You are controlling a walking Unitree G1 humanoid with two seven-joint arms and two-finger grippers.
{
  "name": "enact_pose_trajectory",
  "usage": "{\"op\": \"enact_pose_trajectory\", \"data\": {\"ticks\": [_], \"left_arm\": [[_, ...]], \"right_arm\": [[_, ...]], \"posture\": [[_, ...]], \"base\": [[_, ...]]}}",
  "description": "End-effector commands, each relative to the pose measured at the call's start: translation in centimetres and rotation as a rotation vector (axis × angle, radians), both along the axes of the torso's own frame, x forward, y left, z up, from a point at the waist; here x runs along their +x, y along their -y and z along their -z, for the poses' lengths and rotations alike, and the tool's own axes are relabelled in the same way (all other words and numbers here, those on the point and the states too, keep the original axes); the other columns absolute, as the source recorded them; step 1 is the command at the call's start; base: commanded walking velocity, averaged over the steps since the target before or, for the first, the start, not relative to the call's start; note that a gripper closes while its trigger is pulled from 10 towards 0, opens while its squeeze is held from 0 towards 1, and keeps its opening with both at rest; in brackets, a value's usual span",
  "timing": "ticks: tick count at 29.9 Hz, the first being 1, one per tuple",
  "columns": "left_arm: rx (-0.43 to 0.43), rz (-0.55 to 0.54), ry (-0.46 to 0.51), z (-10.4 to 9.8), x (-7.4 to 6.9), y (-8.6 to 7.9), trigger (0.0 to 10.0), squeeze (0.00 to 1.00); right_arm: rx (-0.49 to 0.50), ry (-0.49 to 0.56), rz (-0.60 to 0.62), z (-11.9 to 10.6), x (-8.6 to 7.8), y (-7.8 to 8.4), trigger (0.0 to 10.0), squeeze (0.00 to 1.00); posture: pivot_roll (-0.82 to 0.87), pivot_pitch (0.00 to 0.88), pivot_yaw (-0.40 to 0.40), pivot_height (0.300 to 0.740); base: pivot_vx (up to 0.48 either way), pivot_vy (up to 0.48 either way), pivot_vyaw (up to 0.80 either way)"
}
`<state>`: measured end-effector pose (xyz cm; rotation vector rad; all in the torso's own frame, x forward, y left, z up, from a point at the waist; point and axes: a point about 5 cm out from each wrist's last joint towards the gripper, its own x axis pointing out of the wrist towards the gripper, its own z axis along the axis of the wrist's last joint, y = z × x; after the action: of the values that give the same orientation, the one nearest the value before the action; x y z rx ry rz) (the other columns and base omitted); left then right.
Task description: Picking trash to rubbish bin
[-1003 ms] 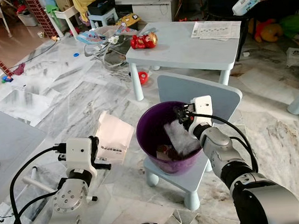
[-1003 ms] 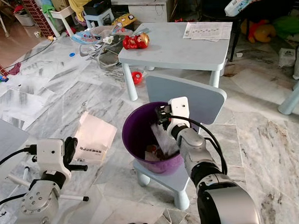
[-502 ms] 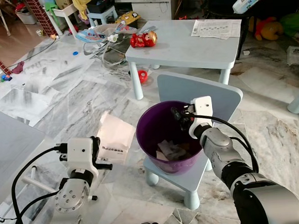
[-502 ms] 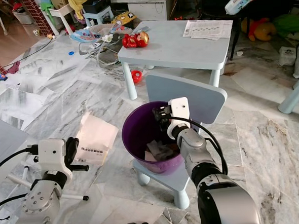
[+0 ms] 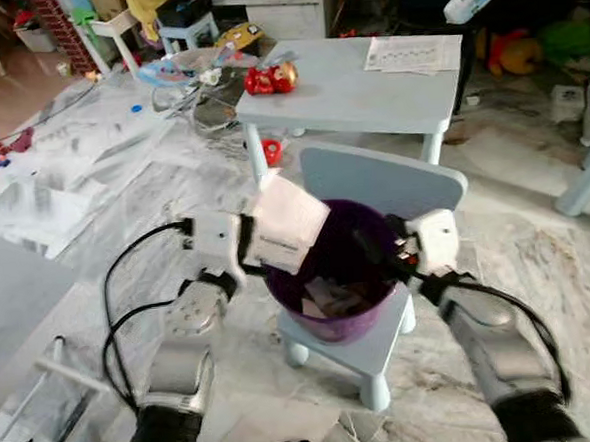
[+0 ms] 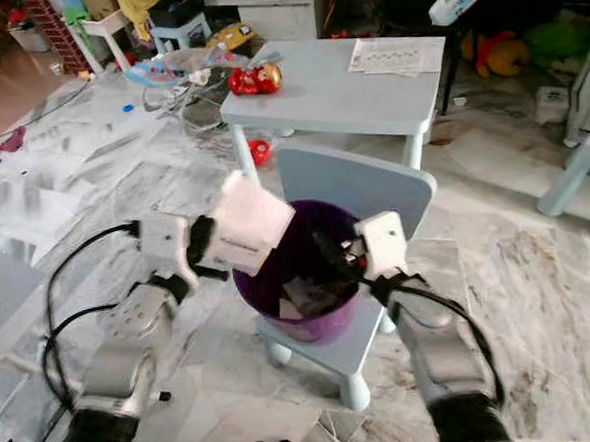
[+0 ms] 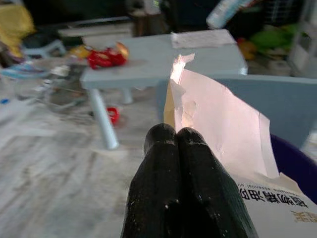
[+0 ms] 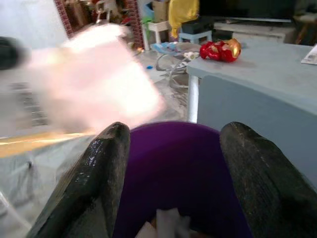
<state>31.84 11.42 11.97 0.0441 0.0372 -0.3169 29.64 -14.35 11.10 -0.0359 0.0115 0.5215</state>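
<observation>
Trash: some lies in the bin (image 5: 331,279); your left pincer (image 7: 177,136), clamped on a paper bag (image 5: 286,224), holds it at the rim; right pincer (image 8: 173,144) gapes empty. Release remains.

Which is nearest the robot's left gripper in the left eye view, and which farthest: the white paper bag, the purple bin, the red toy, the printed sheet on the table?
1. White paper bag, pinched in the left gripper.
2. Purple bin, just beside it on the chair.
3. Red toy, on the table's near-left corner.
4. Printed sheet, on the table's far right.
</observation>
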Motion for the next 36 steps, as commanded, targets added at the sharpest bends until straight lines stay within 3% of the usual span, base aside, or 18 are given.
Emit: {"op": "enact_pose_trajectory", "data": {"ticks": [1,7,14,15,17,18,31,36], "left_arm": [[0.013,0.03,-0.015,0.8,0.5,0.4,10.0,0.0],[0.034,0.066,-0.024,1.8,2.0,2.2,10.0,0.0],[0.045,0.017,-0.067,3.2,2.6,2.6,10.0,0.0],[0.059,0.0,-0.083,3.8,2.6,2.5,10.0,0.92],[0.065,-0.013,-0.091,4.2,2.6,2.4,10.0,0.92],[0.07,-0.044,-0.118,4.9,2.5,2.0,10.0,1.0],[0.047,-0.075,-0.083,4.8,2.7,2.1,10.0,1.0],[0.015,-0.124,-0.069,4.5,3.0,1.3,10.0,1.0]], "right_arm": [[-0.013,-0.018,-0.086,-0.5,-1.3,-1.0,10.0,0.0],[-0.017,-0.137,-0.233,-1.0,-4.6,-1.5,10.0,0.0],[-0.012,-0.231,-0.261,-0.9,-5.9,-1.9,10.0,0.0],[-0.018,-0.259,-0.25,-0.8,-6.1,-1.8,10.0,0.0],[-0.027,-0.275,-0.25,-0.8,-6.4,-1.9,10.0,0.0],[-0.04,-0.29,-0.264,-0.8,-6.7,-1.9,10.0,0.0],[-0.079,-0.316,-0.237,-1.2,-6.6,-1.7,10.0,0.0],[-0.099,-0.293,-0.207,-1.4,-5.8,-1.7,10.0,0.0]], "posture": [[-0.1,0.111,0.159,0.74],[-0.14,0.104,0.17,0.74],[-0.16,0.103,0.174,0.74],[-0.17,0.106,0.175,0.74],[-0.17,0.107,0.176,0.74],[-0.18,0.11,0.178,0.74],[-0.18,0.117,0.179,0.74],[-0.17,0.114,0.169,0.74]], "base": [[0.0,0.0,0.0],[0.0,0.0,0.0],[0.0,0.0,0.0],[0.0,0.0,0.0],[0.0,0.0,0.0],[0.0,0.0,0.0],[0.0,0.0,0.0],[0.0,0.0,0.0]]}}
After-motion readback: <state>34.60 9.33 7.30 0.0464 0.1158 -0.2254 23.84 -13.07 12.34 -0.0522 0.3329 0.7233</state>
